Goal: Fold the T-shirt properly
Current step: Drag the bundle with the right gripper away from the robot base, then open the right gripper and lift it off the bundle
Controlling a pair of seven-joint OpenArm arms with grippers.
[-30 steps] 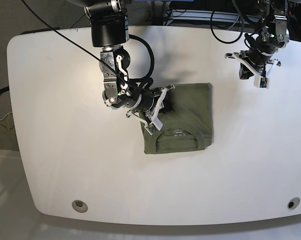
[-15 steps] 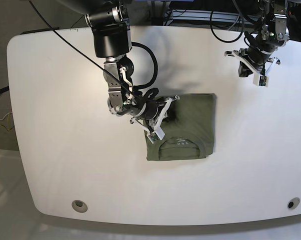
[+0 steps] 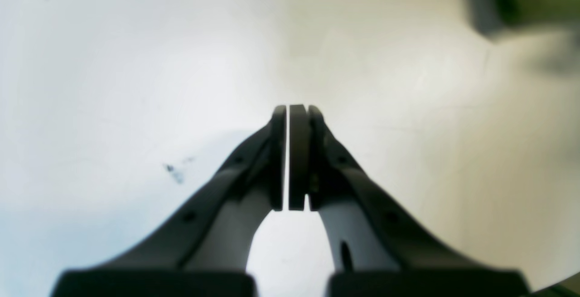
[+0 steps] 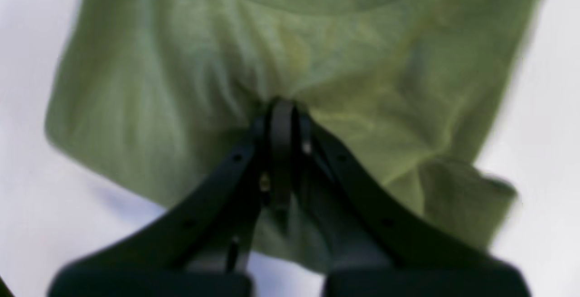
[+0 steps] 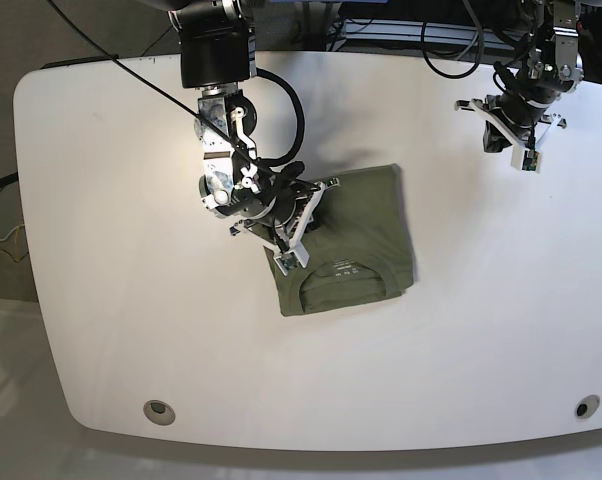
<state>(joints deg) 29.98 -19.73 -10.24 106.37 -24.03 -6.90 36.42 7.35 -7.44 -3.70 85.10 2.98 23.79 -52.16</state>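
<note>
Folded T-shirt [image 5: 356, 235] dragged leftward and rotated; right end effector [image 5: 303, 222] clenched on it; left end effector [image 5: 521, 135] clenched, empty

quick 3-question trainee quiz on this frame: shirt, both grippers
1. True or false: the left gripper is touching the T-shirt.
2. Which gripper's closed tips meet the shirt: (a) left, (b) right gripper, (c) both?
3. Fill in: the folded shirt's collar faces the table's ___ edge in the base view.

Key: 1 false, it is shut over bare table, apart from the shirt. 2 b. 3 near (lower).
</note>
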